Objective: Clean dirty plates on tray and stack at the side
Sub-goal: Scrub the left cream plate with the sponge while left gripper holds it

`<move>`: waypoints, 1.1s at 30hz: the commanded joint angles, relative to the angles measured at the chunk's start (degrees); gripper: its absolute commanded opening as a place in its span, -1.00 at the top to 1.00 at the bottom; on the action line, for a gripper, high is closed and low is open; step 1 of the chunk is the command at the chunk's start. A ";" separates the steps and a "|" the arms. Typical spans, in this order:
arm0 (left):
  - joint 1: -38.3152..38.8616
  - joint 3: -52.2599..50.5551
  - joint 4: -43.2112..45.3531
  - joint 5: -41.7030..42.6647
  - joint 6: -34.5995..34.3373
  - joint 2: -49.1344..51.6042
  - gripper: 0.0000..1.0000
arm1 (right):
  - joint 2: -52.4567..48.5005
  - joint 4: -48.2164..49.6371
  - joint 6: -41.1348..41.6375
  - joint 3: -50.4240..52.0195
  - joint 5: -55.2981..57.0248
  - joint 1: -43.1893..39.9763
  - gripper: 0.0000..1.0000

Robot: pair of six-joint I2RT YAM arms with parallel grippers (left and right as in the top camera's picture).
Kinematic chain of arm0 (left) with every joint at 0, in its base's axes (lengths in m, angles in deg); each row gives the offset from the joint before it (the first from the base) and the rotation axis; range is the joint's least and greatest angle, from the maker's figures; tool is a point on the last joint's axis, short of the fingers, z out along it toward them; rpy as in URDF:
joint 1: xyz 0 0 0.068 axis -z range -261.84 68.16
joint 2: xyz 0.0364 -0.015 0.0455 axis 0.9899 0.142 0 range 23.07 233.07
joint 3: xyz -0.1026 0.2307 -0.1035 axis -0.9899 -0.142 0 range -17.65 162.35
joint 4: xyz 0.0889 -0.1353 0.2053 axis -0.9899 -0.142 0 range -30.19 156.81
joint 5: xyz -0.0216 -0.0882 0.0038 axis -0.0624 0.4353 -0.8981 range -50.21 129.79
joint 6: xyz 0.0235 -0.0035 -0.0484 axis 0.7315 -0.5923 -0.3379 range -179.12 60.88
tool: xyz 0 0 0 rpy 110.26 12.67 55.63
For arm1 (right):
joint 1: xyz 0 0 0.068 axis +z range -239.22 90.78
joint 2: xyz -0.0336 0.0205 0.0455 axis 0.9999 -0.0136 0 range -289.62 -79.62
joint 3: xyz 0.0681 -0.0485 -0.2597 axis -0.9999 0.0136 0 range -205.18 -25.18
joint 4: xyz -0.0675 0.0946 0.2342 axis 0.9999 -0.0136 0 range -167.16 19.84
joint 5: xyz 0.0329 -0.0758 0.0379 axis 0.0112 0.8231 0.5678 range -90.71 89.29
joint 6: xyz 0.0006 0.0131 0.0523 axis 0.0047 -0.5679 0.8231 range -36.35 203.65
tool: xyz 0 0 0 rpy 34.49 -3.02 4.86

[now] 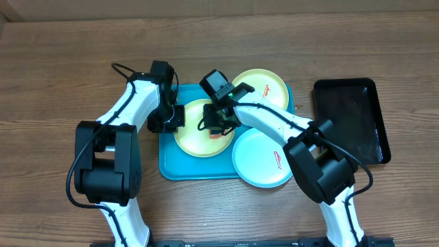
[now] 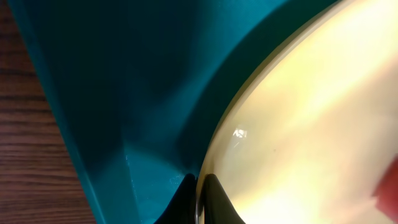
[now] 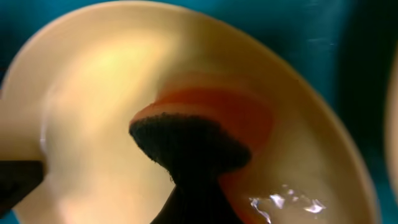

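From overhead, the teal tray (image 1: 168, 161) sits mid-counter (image 1: 55, 82), with a black tray (image 1: 350, 120) to its right. One yellow-green plate (image 1: 195, 140) lies in the tray's left half. A second yellow-green plate (image 1: 264, 84) lies at its far right corner, and a light blue plate (image 1: 257, 161) overhangs its near right rim. The left fingers (image 1: 175, 118) meet the first plate's left edge, and the right fingers (image 1: 218, 125) are down on its middle.

Only the left wrist camera shows the grip. The left fingers (image 2: 211, 200) are pinched together on that plate's rim (image 2: 205, 155), just above the tray floor (image 2: 124, 74).

The right wrist camera shows what the overhead view only hints at. An orange sponge (image 3: 217, 112) with a dark scouring face is pressed on the plate's pale centre (image 3: 106, 68). The right fingers look clamped on the sponge, though blur hides their tips. A wet glint lies beside it.
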 commanded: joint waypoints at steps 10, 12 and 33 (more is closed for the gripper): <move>-0.39 -0.63 1.01 0.15 -0.98 0.83 0.92 | -2.60 -6.93 1.49 -0.79 -5.38 2.14 0.93; -0.66 -0.63 0.57 -0.04 -0.98 0.83 0.92 | -2.12 -9.33 0.68 -0.94 0.11 1.49 0.93; -2.71 -0.63 -0.11 -0.46 -0.50 0.83 0.92 | -1.92 4.92 -11.13 -3.58 5.18 0.70 0.93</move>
